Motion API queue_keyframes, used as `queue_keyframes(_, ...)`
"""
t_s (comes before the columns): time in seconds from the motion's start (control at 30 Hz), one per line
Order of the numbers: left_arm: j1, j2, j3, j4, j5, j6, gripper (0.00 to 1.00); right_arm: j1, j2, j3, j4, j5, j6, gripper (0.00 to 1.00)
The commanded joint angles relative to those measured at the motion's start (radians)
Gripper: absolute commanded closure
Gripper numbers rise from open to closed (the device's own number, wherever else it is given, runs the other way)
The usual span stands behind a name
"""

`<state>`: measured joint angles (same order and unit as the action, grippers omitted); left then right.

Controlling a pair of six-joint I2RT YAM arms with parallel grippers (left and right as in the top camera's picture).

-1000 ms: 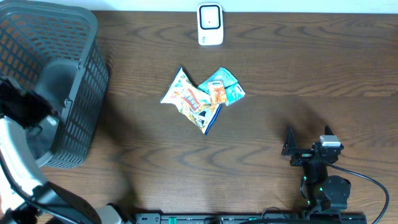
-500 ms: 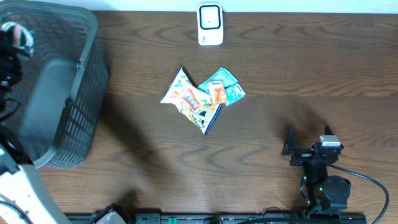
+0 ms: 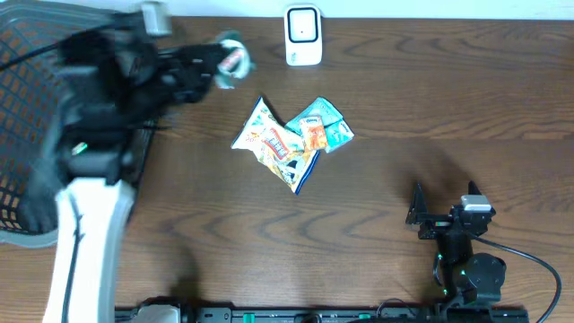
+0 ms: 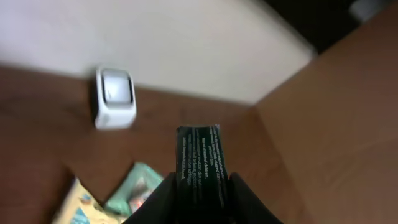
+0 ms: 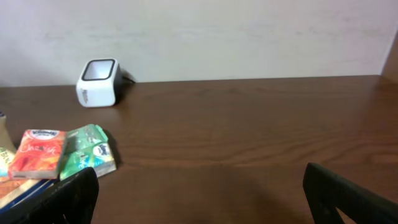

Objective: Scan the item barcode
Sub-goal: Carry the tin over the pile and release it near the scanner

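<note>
The brown wooden worktop (image 3: 430, 108) carries a grey mesh basket (image 3: 22, 63) at its far left corner. The left arm (image 3: 99, 117), blurred in the overhead view, reaches out over the basket's right side toward the middle of the far edge. The right arm (image 3: 466, 260) sits by the near edge, toward the right corner, and the right gripper (image 3: 445, 199) has its fingers (image 5: 68, 199) spread wide with nothing between them. In the middle of the worktop lies a heap of snack packets: a large yellow-and-white one (image 3: 273, 144) with a teal packet (image 3: 323, 117) and an orange pack (image 3: 316, 136) against its right side. A white scanner (image 3: 303, 36) stands at the middle of the far edge. The left gripper (image 3: 215, 67) is pinched on a narrow dark pack (image 4: 199, 158) with small pale print, its fingers (image 4: 163, 196) pressed against both sides. The pack is held above the worktop just left of the scanner, apart from it.
</note>
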<state>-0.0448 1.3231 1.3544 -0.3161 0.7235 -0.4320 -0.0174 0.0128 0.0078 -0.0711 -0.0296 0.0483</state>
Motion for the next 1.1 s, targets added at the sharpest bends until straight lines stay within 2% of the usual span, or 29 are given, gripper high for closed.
queue_keyframes(0.0, -0.095, 0.127, -0.003, -0.001, -0.081, 0.047, 0.76, -0.003, -0.001, -0.002, -0.004, 0.001, 0.003, 0.01)
queue_keyframes(0.1, -0.146, 0.236, -0.003, 0.0, -0.089, 0.047, 0.75, -0.003, -0.001, -0.002, -0.004, 0.001, 0.003, 0.01)
queue_keyframes(0.17, -0.173, 0.313, -0.003, 0.0, -0.089, 0.047, 0.66, -0.003, -0.001, -0.002, -0.004, 0.001, 0.003, 0.01)
queue_keyframes(0.23, -0.188, 0.366, -0.003, 0.0, -0.089, 0.047, 0.66, -0.003, -0.001, -0.002, -0.004, 0.001, 0.003, 0.01)
queue_keyframes(0.33, -0.197, 0.435, -0.003, 0.0, -0.089, 0.047, 0.51, -0.003, -0.001, -0.002, -0.004, 0.001, 0.003, 0.01)
queue_keyframes(0.43, -0.197, 0.469, -0.003, -0.007, -0.089, 0.047, 0.3, -0.003, -0.001, -0.002, -0.004, 0.001, 0.003, 0.01)
queue_keyframes(0.53, -0.197, 0.469, -0.003, -0.03, -0.089, 0.047, 0.22, -0.003, -0.001, -0.002, -0.004, 0.001, 0.003, 0.01)
queue_keyframes(0.63, -0.197, 0.469, -0.003, -0.084, -0.089, 0.059, 0.18, -0.003, -0.001, -0.002, -0.004, 0.001, 0.003, 0.01)
queue_keyframes(0.73, -0.205, 0.469, -0.003, -0.165, -0.102, 0.122, 0.18, -0.003, -0.001, -0.002, -0.004, 0.001, 0.003, 0.01)
queue_keyframes(0.9, -0.232, 0.469, -0.003, -0.298, -0.245, 0.121, 0.17, -0.003, -0.001, -0.002, -0.004, 0.001, 0.003, 0.01)
queue_keyframes(0.93, -0.233, 0.469, -0.003, -0.304, -0.254, 0.121, 0.13, -0.003, -0.001, -0.002, -0.004, 0.001, 0.003, 0.01)
queue_keyframes(1.07, -0.233, 0.469, -0.003, -0.349, -0.333, 0.121, 0.11, -0.003, -0.001, -0.002, -0.004, 0.001, 0.003, 0.01)
